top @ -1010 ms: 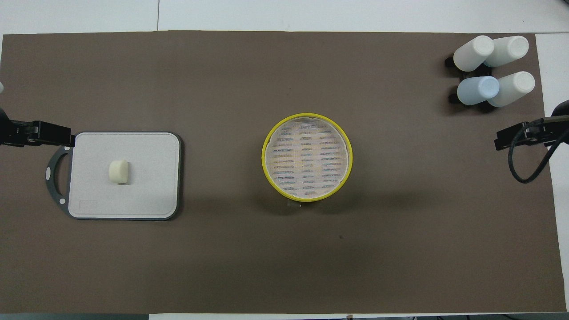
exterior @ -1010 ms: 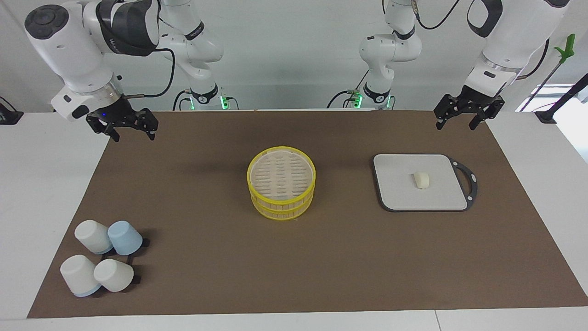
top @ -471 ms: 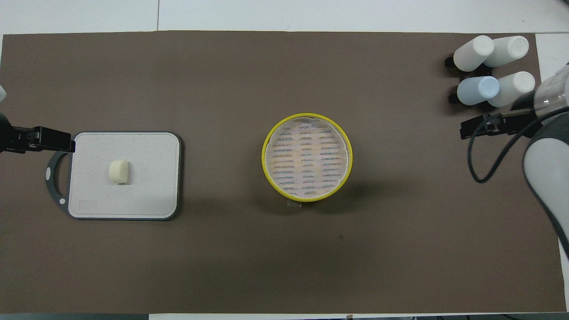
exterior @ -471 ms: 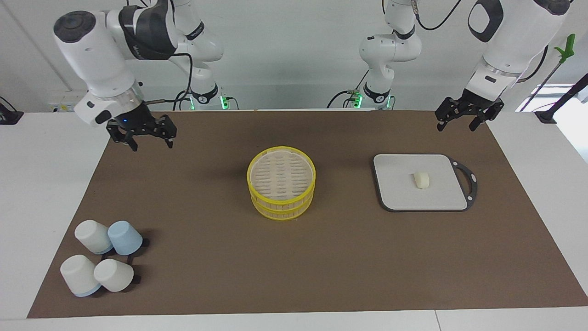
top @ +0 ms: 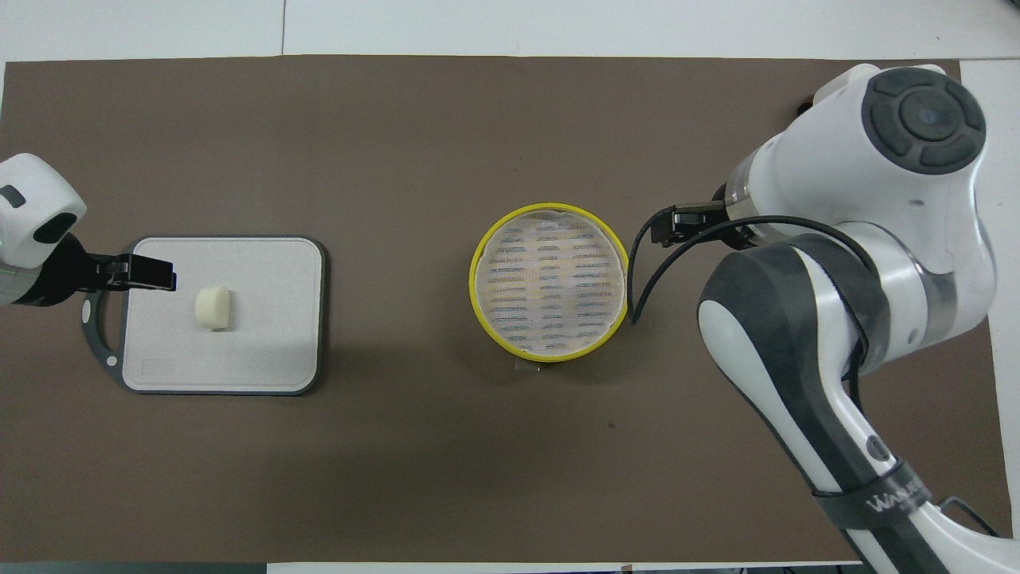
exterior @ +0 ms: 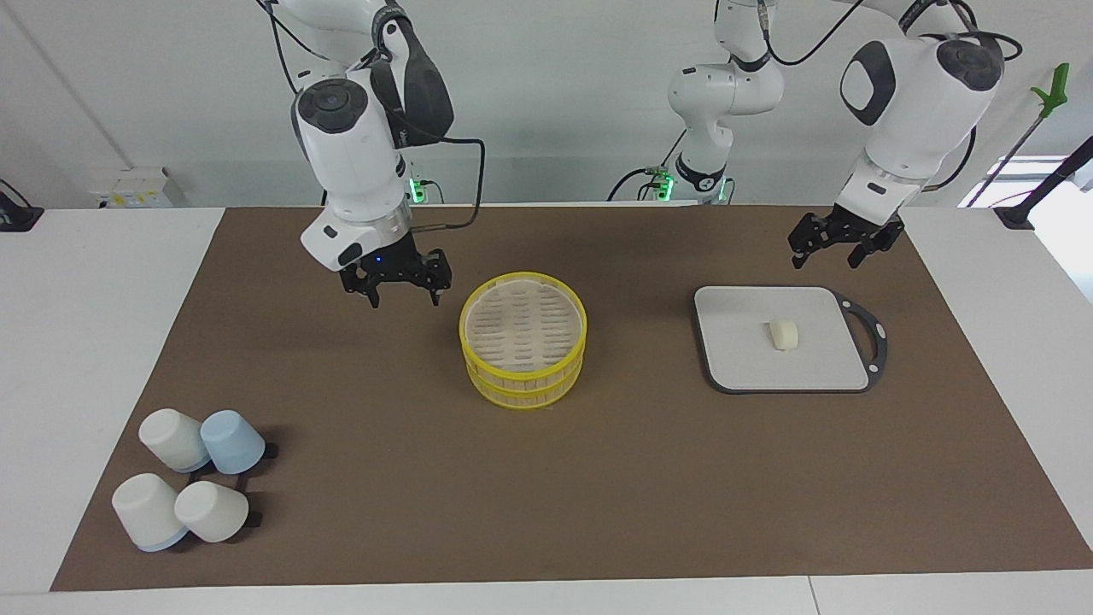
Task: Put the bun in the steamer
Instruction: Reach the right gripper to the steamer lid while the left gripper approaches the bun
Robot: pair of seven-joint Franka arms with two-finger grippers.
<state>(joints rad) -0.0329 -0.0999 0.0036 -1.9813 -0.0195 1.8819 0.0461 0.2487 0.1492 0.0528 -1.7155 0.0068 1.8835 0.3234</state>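
One off-white rounded dough bun (exterior: 784, 334) on one grey rectangular board (exterior: 734, 359); one yellow-rimmed slatted steamer (exterior: 523, 338); four upturned cups (exterior: 192, 485). Left gripper (exterior: 833, 243) and right gripper (exterior: 397, 283) spread, empty.

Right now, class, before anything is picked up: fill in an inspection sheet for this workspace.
Surface: brown mat on a white table.
Job's things: bun on the grey board; steamer mid-mat, lid on.
Clutter: four upturned cups at the right arm's end.
Grippers: right pincer open beside the steamer; left pincer open over the mat by the board's edge.
Cables: black cable on the right arm.
Surroundings: white wall.
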